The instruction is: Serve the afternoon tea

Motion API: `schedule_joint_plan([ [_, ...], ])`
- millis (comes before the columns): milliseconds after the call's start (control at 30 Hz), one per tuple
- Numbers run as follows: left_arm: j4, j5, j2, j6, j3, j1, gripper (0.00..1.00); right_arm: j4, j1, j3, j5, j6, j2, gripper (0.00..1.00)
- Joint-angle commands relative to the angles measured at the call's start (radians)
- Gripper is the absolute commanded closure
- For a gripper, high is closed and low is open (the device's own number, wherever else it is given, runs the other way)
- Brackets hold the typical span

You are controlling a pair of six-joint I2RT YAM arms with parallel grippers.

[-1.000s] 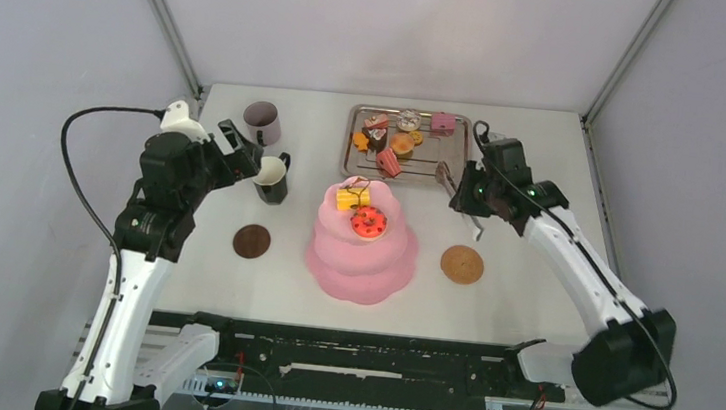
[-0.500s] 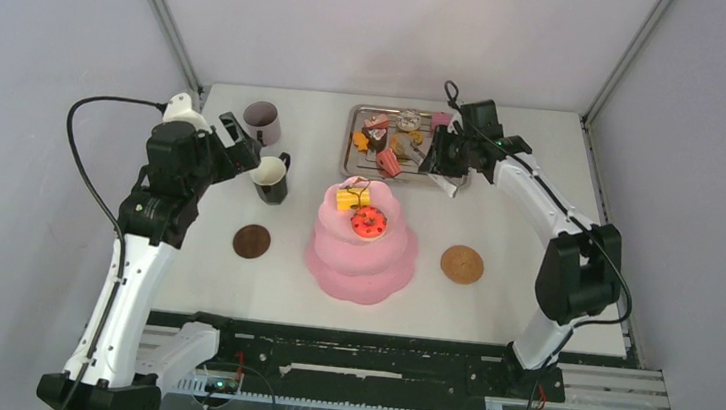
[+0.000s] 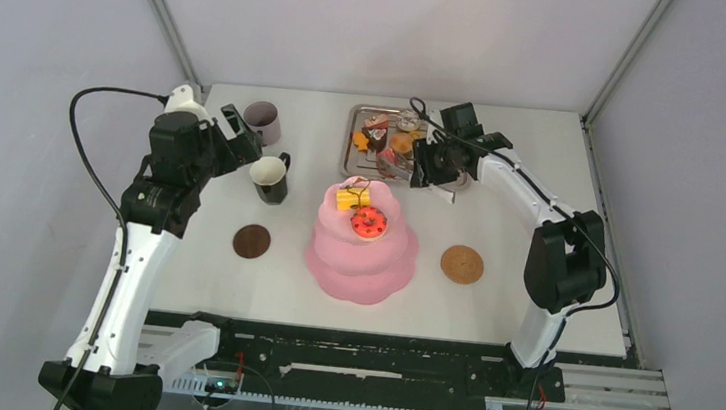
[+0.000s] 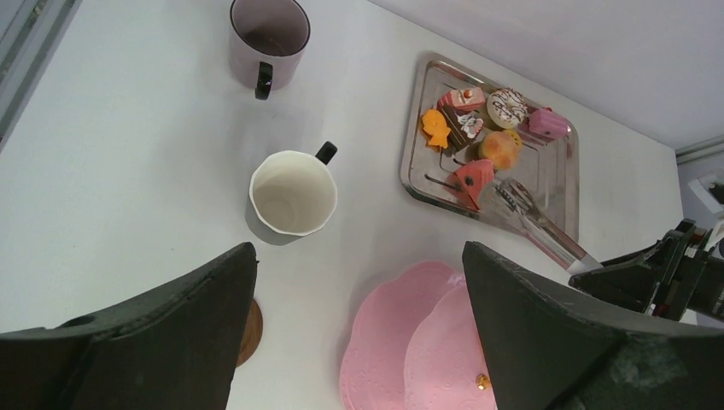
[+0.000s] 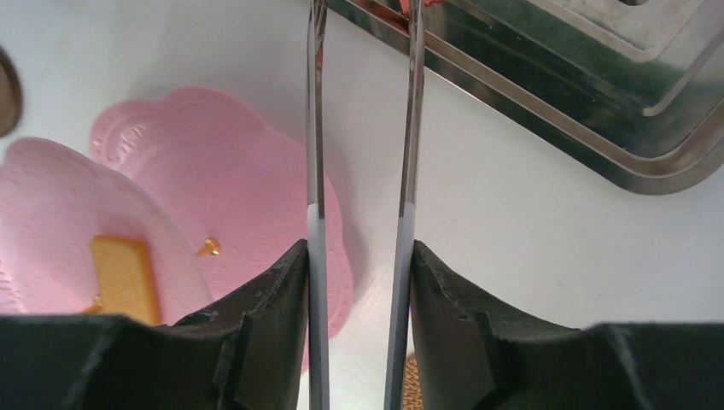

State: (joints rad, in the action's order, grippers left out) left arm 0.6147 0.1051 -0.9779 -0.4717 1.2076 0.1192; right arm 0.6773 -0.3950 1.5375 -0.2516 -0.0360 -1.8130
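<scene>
The pink three-tier stand [image 3: 362, 255] stands mid-table with a yellow cake [image 3: 349, 199] and a red doughnut [image 3: 368, 224] on it. More toy cakes [image 3: 386, 137] lie on the steel tray [image 3: 349, 143]. The black mug [image 3: 271, 178], white inside, and the mauve mug [image 3: 263, 121] stand at the back left. My right gripper [image 3: 421, 165] holds metal tongs [image 5: 314, 128], whose tips reach over the tray's near edge [image 5: 555, 102]. My left gripper [image 3: 235, 137] is open and empty, above the table near the black mug [image 4: 293, 192].
Two round brown coasters [image 3: 252, 242] [image 3: 462, 265] lie left and right of the stand. The tray sits at the back centre. Grey walls close in the table on three sides.
My right arm has swung left and back, carrying the tongs from the tray's front right corner along the tray's near edge. The left arm has shifted slightly back.
</scene>
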Motion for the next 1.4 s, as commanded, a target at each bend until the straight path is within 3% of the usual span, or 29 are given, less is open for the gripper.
schedule_joint_plan([
  [0, -0.023, 0.009, -0.004, -0.015, 0.057, -0.009, 0.06, -0.023, -0.009, -0.010, 0.009, 0.108, 0.014, 0.49],
  [333, -0.023, 0.007, -0.038, -0.003, 0.079, -0.010, 0.06, -0.033, -0.032, 0.013, 0.119, 0.131, -0.042, 0.45],
  [700, -0.036, 0.000, -0.034, -0.009, 0.068, -0.009, 0.06, -0.052, -0.033, 0.099, 0.107, 0.139, -0.126, 0.45],
  [1033, -0.042, -0.005, -0.022, -0.009, 0.056, -0.010, 0.06, -0.039, -0.018, 0.052, 0.110, 0.119, -0.052, 0.73],
  [1367, -0.073, -0.058, -0.026, -0.016, 0.038, -0.010, 0.06, -0.013, 0.039, -0.092, 0.135, 0.013, 0.165, 0.81],
])
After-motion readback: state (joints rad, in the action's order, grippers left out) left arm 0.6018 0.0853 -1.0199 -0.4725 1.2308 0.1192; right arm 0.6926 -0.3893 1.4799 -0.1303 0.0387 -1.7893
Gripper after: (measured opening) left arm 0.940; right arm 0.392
